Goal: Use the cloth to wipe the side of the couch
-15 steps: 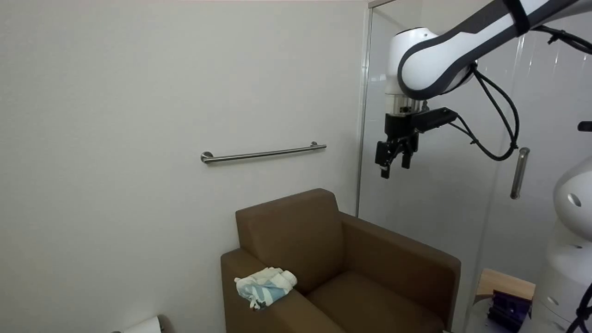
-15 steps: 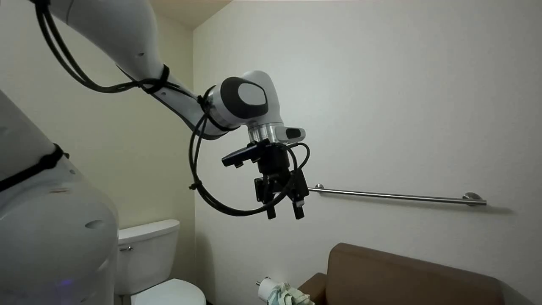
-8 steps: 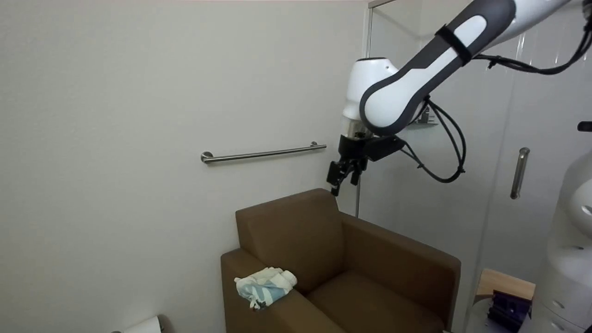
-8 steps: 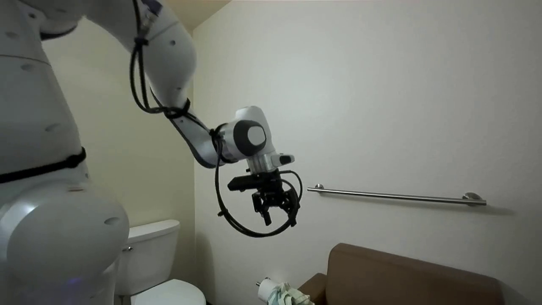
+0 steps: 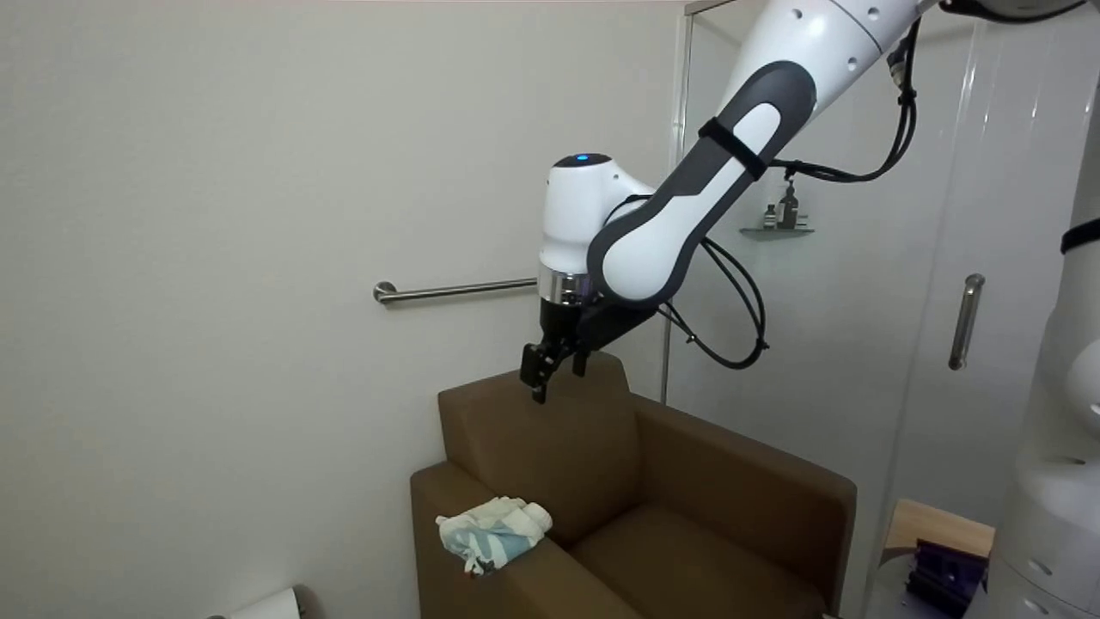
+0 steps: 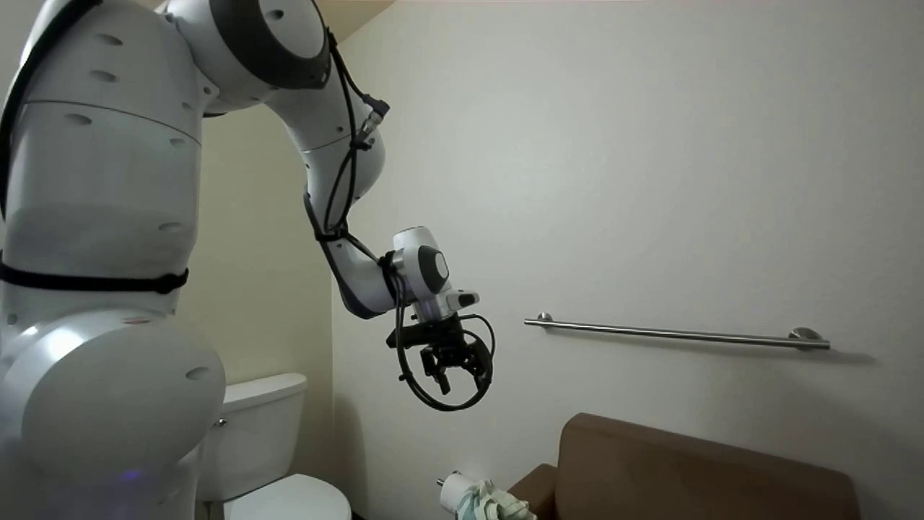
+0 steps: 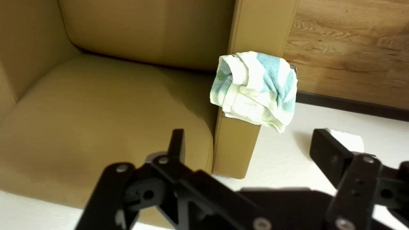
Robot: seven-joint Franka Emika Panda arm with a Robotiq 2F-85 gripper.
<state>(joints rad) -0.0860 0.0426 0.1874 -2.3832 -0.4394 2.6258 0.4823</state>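
Observation:
The cloth, crumpled, white with blue stripes, lies on an armrest of the brown couch. In the other exterior view, the cloth and couch are partly cut off by the lower edge. In the wrist view the cloth sits across the armrest of the couch, beyond the fingertips and overhanging the armrest's side. My gripper is above the couch, in front of its backrest, apart from the cloth. It also shows in an exterior view. In the wrist view its fingers are wide apart with nothing between them.
A metal bar is fixed on the wall behind the couch. A paper roll hangs beside the armrest near a toilet. A glass panel with a handle and a small shelf stands past the couch's far armrest.
The arm has moved down and across toward the cloth's armrest, from in front of the glass panel to in front of the couch backrest. The cloth and couch have not moved.

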